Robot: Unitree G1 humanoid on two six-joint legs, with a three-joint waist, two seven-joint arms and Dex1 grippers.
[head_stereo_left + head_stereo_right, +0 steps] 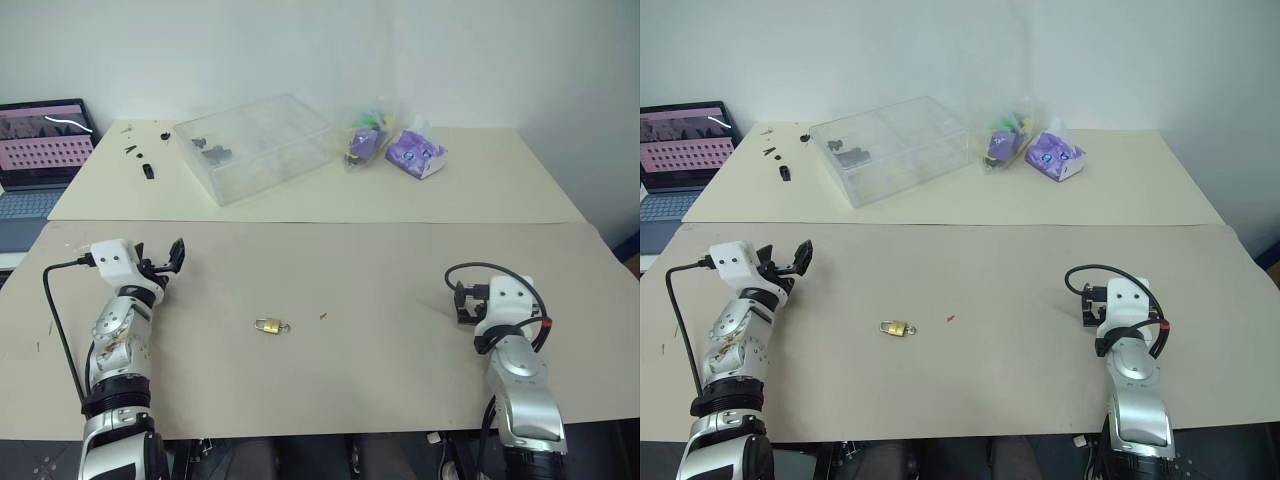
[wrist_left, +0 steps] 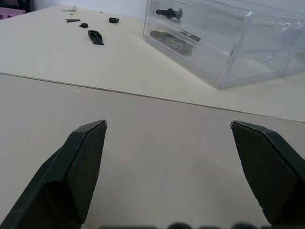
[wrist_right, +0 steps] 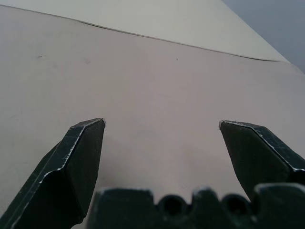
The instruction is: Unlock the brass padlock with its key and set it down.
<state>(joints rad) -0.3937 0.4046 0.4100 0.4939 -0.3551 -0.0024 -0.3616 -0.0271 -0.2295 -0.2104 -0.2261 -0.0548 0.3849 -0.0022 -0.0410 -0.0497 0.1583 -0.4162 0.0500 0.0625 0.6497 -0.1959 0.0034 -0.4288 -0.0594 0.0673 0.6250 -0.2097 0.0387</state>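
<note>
Brass padlock lying alone on the near table, both grippers spread wide and empty.

The wide beige table carries the small gold-coloured brass padlock, on its side with its thin silvery shackle pointing left, roughly midway between the two arms and well apart from each. On the cream table behind stands a clear plastic drawer box. The left gripper and the right gripper each hover over bare tabletop, jaws fully parted, gripping nothing. A tiny red speck sits just right of the padlock.
</note>
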